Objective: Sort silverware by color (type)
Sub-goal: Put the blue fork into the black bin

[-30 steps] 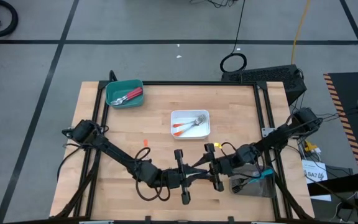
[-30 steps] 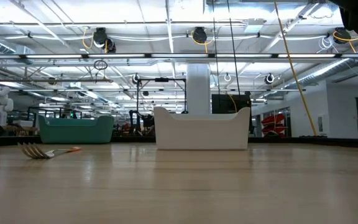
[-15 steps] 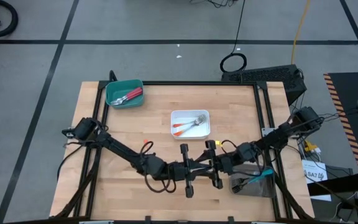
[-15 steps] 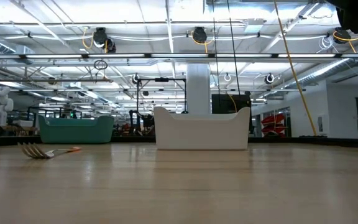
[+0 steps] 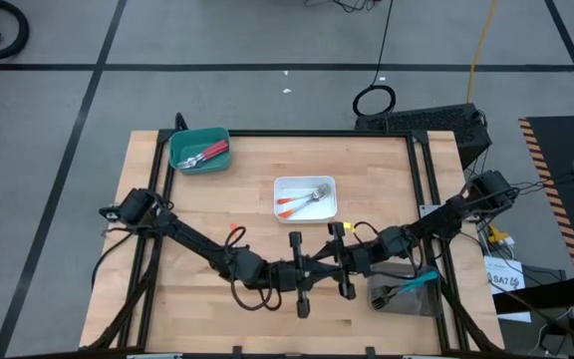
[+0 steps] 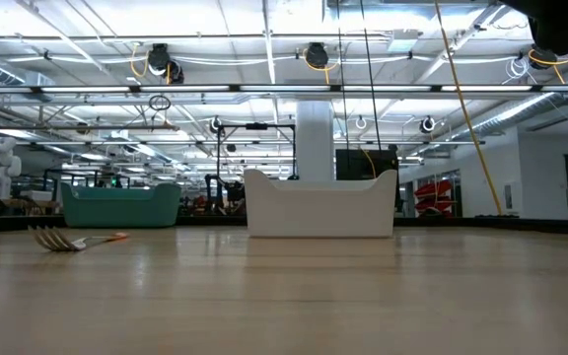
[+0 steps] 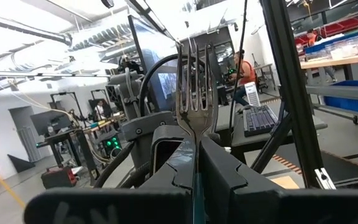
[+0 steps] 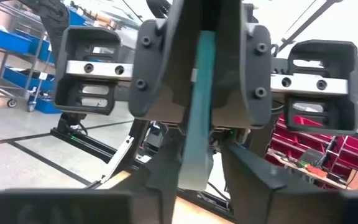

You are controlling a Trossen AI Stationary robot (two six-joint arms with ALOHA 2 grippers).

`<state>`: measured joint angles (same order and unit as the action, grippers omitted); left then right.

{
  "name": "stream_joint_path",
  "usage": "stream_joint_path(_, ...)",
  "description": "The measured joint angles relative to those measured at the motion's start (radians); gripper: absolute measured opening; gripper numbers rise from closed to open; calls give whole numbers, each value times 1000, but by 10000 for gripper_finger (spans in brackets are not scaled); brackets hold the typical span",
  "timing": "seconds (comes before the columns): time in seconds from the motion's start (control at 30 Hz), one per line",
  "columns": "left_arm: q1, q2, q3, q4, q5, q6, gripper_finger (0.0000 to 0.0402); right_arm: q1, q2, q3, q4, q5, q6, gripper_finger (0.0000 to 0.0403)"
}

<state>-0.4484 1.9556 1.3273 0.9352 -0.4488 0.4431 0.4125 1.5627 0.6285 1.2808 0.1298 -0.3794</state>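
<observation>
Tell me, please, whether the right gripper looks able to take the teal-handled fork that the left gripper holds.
Probably yes. The left gripper is shut on the fork, and its teal handle pokes out between the open fingers of the right gripper, with nothing in between.

Bare wooden surface [image 5: 257, 170] open on both sides of the small white rectangular tray [image 5: 305, 198], teal plastic tray [image 5: 199, 150] at far-left corner, both dark arms meeting just nearside of the white tray, grey tray [image 5: 404, 296] beyond them at near-right corner
</observation>
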Motion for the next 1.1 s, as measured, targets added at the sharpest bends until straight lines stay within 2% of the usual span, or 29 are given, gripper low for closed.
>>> stream_joint_path(0.17,0,0,0,-3,-3,0,17,0,0,0,-7,11,-6,54)
stream_joint_path(0.23,0,0,0,-6,-12,-5,17,1,0,0,-14,28,-10,41)
stream_joint_path(0.37,-12,-2,0,-50,-100,15,31,0,0,0,-36,60,-19,41)
stream_joint_path(0.57,-38,-5,0,-53,-210,48,99,0,1,0,-35,155,-28,46)
stream_joint_path(0.73,-65,-5,0,-44,-313,93,140,0,1,0,-43,170,-21,45)
stream_joint_path(0.9,-102,-5,25,-45,-422,115,157,0,-6,0,-70,263,-25,45)
stream_joint_path(1.0,-136,-8,72,-74,-498,154,158,-2,-24,0,-129,271,-10,45)
stream_joint_path(1.1,-170,-8,138,-176,-581,197,159,-10,-59,0,-209,270,28,45)
